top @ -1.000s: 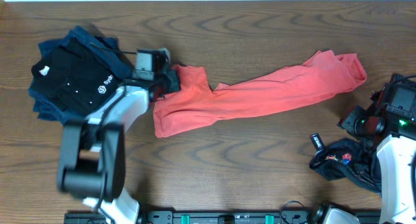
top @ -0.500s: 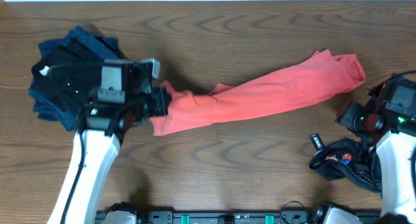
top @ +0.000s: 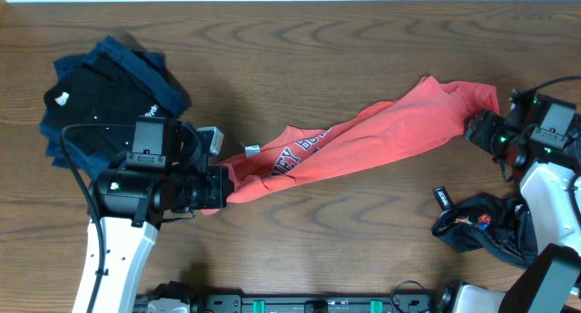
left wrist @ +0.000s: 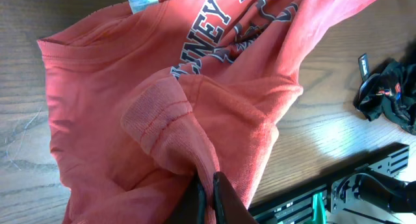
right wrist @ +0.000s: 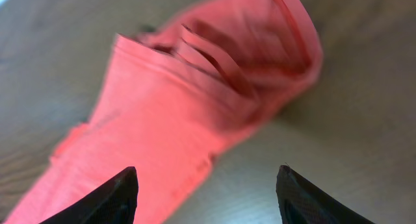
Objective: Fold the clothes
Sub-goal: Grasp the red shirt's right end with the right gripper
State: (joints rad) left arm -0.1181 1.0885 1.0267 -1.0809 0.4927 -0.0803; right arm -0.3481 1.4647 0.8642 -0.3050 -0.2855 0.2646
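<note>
The coral-red T-shirt of the clothes lies stretched in a long band across the table, with its navy-and-white lettering showing near the left end. My left gripper is shut on a fold of its left end; in the left wrist view the jaws pinch the red cloth. My right gripper stands open just at the shirt's right end. In the right wrist view the shirt lies ahead of the spread gripper, and nothing is between the fingers.
A pile of black and navy shirts sits at the back left. A crumpled black jersey with red marks lies at the front right, under the right arm. A black rail runs along the front edge.
The left gripper pulled the shirt's left end toward the front, turning the lettering up. The right gripper moved toward the back to the shirt's right end and opened wider.
</note>
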